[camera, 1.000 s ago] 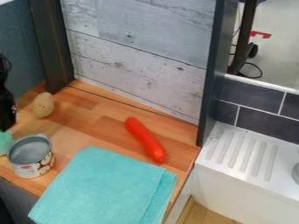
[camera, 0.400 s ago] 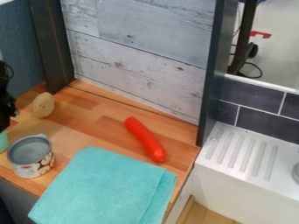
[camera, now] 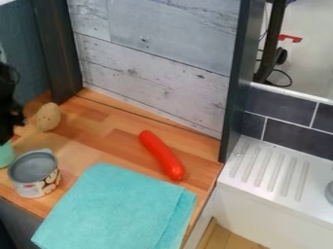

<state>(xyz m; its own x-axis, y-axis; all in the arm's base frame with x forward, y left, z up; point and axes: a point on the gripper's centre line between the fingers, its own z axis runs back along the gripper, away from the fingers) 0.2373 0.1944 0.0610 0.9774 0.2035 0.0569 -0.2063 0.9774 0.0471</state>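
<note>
At the left edge is the black gripper (camera: 9, 114), its lower part above a mint-green object (camera: 5, 154) cut off by the view's edge. Whether it touches that object I cannot tell. Just right of the gripper a tan potato-like item (camera: 48, 116) stands on the wooden counter (camera: 116, 141). An open tin can (camera: 36, 176) with a printed label is below and to the right of the gripper. Farther right lies a red sausage-shaped object (camera: 161, 155), slanting down to the right. A folded turquoise towel (camera: 117, 209) covers the front of the counter.
Grey-white wooden panels (camera: 156, 63) rise behind the counter, between dark posts at left and right. Beyond the right post (camera: 235, 87) is a white sink unit with a ridged drainboard (camera: 270, 170), below dark tiles (camera: 296, 136).
The gripper has shifted slightly to the right along the left edge, nearer the tan item. A little more of the mint-green object shows. The can, red object and towel are where they were.
</note>
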